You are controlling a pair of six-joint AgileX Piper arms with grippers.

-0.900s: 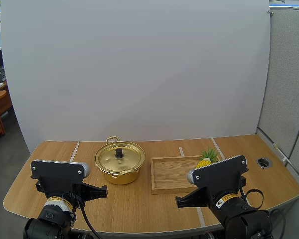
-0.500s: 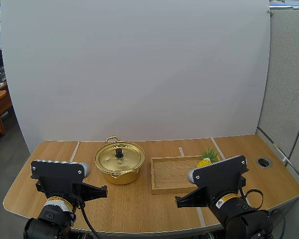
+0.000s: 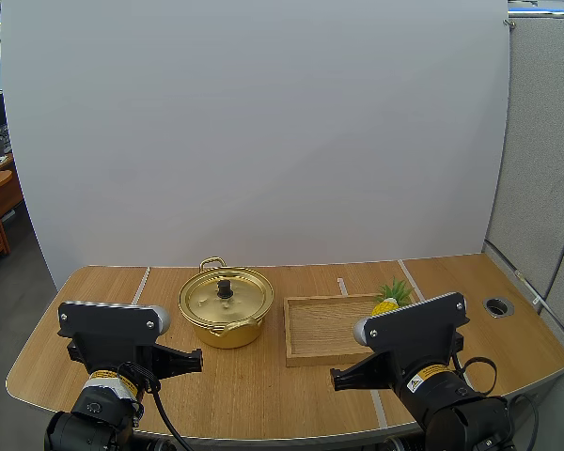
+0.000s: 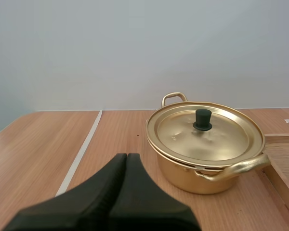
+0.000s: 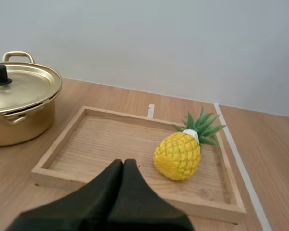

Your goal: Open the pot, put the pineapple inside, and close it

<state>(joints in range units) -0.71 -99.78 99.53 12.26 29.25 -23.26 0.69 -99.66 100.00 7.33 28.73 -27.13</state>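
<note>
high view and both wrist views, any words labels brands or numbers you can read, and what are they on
left arm's yellow sticker: there is print on it, but too small to read.
right arm's yellow sticker: there is print on it, also too small to read.
pot: no words or marks visible on it.
wooden tray: no text visible.
pineapple: no label visible.
Nothing can be quoted as readable.

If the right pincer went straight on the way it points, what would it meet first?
Probably the shallow wooden tray, at its near rim or floor; height is unclear. The shut right pincer aims just beside the yellow pineapple, not at it.
</note>
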